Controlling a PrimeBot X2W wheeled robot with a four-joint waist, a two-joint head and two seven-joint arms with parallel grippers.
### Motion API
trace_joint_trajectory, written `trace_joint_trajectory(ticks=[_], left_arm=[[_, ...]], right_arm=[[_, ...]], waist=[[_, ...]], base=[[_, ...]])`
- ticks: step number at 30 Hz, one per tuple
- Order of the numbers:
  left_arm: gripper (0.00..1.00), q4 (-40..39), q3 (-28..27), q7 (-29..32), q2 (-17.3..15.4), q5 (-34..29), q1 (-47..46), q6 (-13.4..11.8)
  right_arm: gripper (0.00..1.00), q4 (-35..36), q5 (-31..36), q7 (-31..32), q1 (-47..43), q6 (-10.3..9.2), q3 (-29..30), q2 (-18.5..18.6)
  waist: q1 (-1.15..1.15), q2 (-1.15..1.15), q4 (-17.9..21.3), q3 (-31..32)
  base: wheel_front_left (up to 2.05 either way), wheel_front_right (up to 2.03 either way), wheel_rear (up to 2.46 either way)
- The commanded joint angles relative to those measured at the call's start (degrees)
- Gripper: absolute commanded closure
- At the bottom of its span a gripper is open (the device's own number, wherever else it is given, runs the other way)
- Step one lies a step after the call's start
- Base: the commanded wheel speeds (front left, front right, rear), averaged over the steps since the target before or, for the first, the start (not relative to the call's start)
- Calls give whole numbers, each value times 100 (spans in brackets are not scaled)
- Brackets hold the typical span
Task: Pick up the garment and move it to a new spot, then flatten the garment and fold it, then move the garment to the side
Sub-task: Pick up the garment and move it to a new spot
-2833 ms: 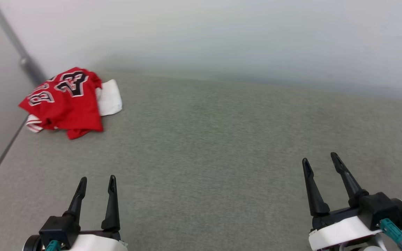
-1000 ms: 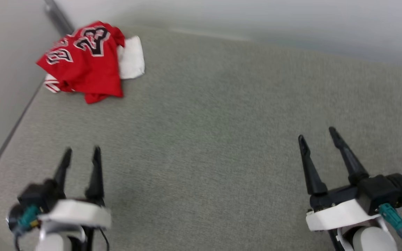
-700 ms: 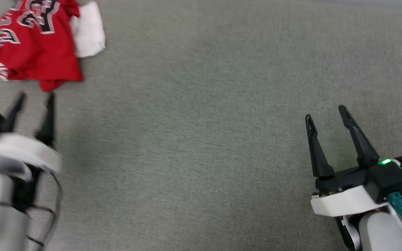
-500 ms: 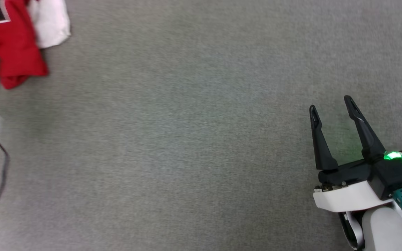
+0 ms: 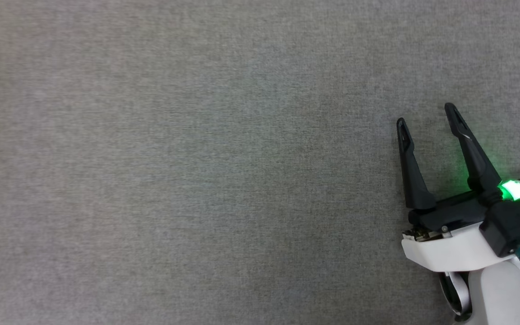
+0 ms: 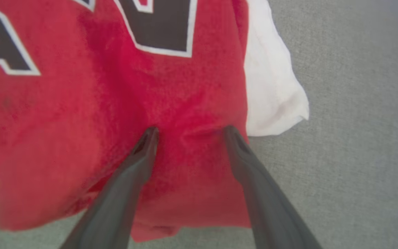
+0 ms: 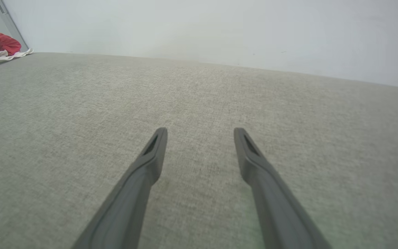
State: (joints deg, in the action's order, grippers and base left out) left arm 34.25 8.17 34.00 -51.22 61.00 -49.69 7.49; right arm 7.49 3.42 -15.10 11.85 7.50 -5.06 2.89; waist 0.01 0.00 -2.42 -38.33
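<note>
Tips of the spread left pincer (image 6: 189,129) rest on the red garment (image 6: 64,114).

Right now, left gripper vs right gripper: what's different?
Position: the left gripper is down on the garment, tips seemingly pressing its red cloth beside the white sleeve. The right gripper hangs over bare grey surface.
Distance to the garment: close up for the left gripper; for the right gripper it is a small patch far off by the wall.
Shared: both stand open, and neither has closed on anything.
</note>
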Motion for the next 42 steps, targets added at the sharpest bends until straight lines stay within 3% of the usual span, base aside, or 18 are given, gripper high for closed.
trace_joint_trajectory(ticks=[1, 8, 9, 10, 21, 32, 38, 42], left_arm=[[0, 89, 33, 151, -77, 115, -146, -8], [0, 254, 458, 855, 50, 468, -231, -1], [39, 245, 545, 974, 75, 516, -205, -1], [100, 211, 621, 1068, 80, 571, -174, 1], [100, -238, 804, 210, -163, 810, 31, 0], [100, -1615, 1523, -549, -389, 993, 810, 0], [100, -2385, 2030, -884, -119, 856, 1061, 0], [100, -2774, 2388, -1006, 331, 749, 1002, 0]], right_arm=[[0, -20, -8, -9, 43, -3, -5, -2], [0, -13, 81, 9, 35, -4, -1, 4], [0, -15, 83, 10, 39, -4, 4, 4], [0, -15, 88, 9, 44, -4, 6, 4], [0, -173, 54, 4, 35, -3, -87, 1], [0, -481, -281, -12, -82, -3, -137, -3], [0, -592, -505, -12, -173, -3, -144, -3], [0, -625, -615, -12, -221, -3, -119, -3]], waist=[[-1, 0, 142, -193], [-1, 0, 165, -362], [-1, 0, 160, -366], [-1, 0, 155, -367], [-1, 0, 126, 209], [-1, 0, 339, 1328], [-1, 0, 543, 1785], [-1, 0, 687, 1976]], base=[[0, 0, 0], [0, 0, 0], [0, 0, 0], [0, 0, 0], [0, 0, 0], [0, 0, 0], [0, 0, 0], [0, 0, 0]])
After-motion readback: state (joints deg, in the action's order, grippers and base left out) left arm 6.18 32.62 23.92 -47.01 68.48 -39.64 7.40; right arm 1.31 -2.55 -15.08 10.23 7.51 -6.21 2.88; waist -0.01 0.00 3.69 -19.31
